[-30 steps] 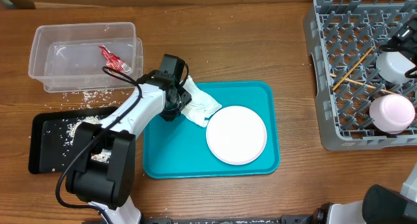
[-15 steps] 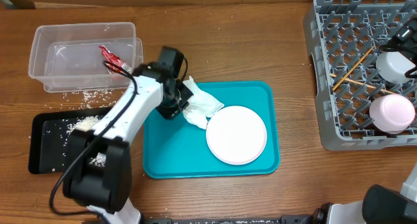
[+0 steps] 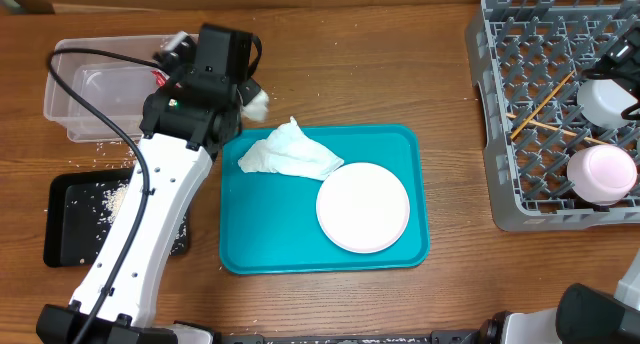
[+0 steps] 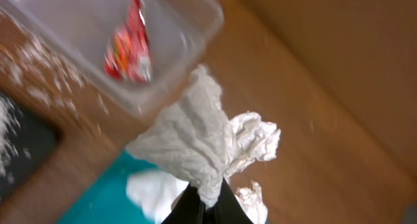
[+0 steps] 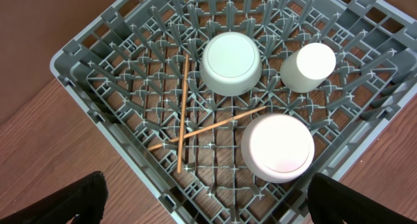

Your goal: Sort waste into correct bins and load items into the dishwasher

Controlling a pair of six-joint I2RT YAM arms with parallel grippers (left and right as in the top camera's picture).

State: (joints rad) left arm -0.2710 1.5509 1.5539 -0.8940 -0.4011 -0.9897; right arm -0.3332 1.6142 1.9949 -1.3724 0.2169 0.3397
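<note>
Evidently bound for the clear tub point(image 3: 95, 84), where the red wrapper point(image 4: 127, 48) is lying, a napkin wad point(image 4: 192, 136) is dangling from the left pincer point(image 4: 205, 201), clamped tight on it; rightward, the right pincer point(image 5: 205, 188) is hanging wide apart, empty, above the rack point(image 5: 91, 61).

two bowls point(image 5: 230, 63), one plate point(image 3: 363, 206), two chopsticks point(image 5: 184, 107)

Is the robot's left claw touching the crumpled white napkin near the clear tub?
Touching. The left wrist view shows the left gripper closed on the napkin, pinching its lower end between the dark fingers.
</note>
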